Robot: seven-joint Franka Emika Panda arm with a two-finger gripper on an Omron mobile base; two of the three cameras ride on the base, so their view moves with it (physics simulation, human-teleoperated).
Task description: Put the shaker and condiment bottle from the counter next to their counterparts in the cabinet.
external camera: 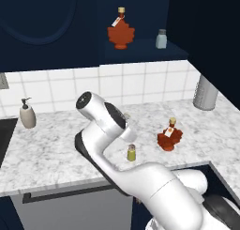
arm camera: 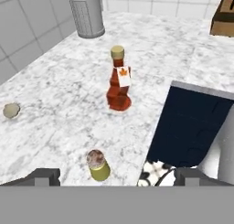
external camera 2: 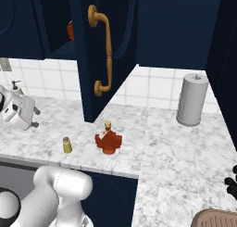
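Just below the open, empty tool [arm camera: 117, 175], left to right: shaker [arm camera: 98, 165] close under the tips, condiment bottle [arm camera: 119, 80] farther ahead, both upright on the surface [arm camera: 55, 113]. High above, counterparts waiting in the cabinet [external camera: 140, 55]. Nothing moved yet; both transfers left.

Glossy white rounded arm [external camera: 140, 177] with dark joint bands.
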